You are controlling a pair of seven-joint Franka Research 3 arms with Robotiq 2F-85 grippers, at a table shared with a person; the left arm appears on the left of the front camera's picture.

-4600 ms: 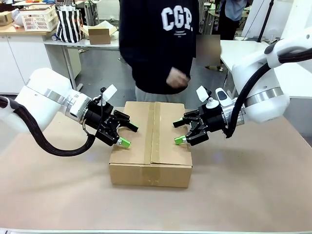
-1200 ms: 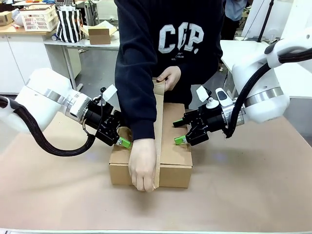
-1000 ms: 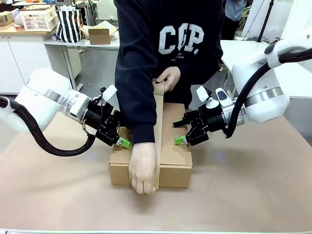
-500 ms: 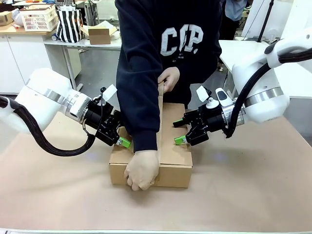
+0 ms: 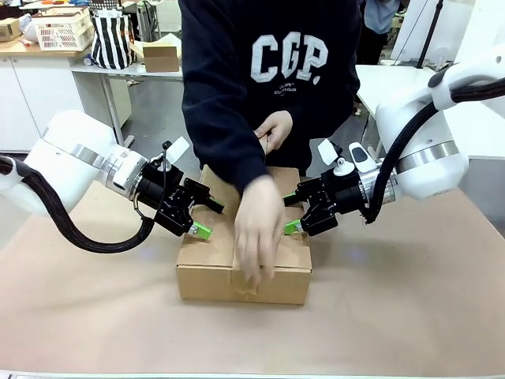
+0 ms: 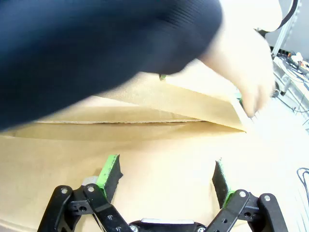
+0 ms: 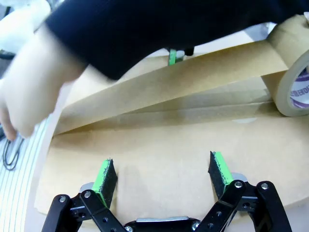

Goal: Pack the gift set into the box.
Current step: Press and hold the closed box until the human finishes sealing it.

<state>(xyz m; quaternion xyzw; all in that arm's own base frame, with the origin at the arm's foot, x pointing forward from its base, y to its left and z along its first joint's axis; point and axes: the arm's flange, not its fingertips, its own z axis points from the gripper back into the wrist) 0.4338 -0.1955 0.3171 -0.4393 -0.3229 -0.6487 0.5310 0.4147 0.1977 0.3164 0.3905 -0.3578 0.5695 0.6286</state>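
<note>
The box (image 5: 207,278) stands mid-table with its flaps down. The gift set is hidden. A person leans over the carton; one blurred hand (image 5: 259,237) sweeps across its top while the other hand (image 5: 274,129) holds a roll of brown tape (image 7: 294,87) at the far side. A tape strip (image 7: 169,87) stretches above the lid (image 6: 145,154). My left gripper (image 5: 207,219) hovers open at the box's left top edge, green pads (image 6: 110,169) over bare cardboard. My right gripper (image 5: 289,213) stays open at the right top edge, its pads (image 7: 217,169) apart above the lid (image 7: 159,145).
The brown table top (image 5: 410,300) stretches around the box. Behind the person, a back bench carries a small carton (image 5: 162,55), a white basket (image 5: 63,28) and a striped bag (image 5: 112,38).
The person has stretched tape over the closed box; the near hand moved from the box's front edge up onto the top. Both grippers stayed in place, open.
</note>
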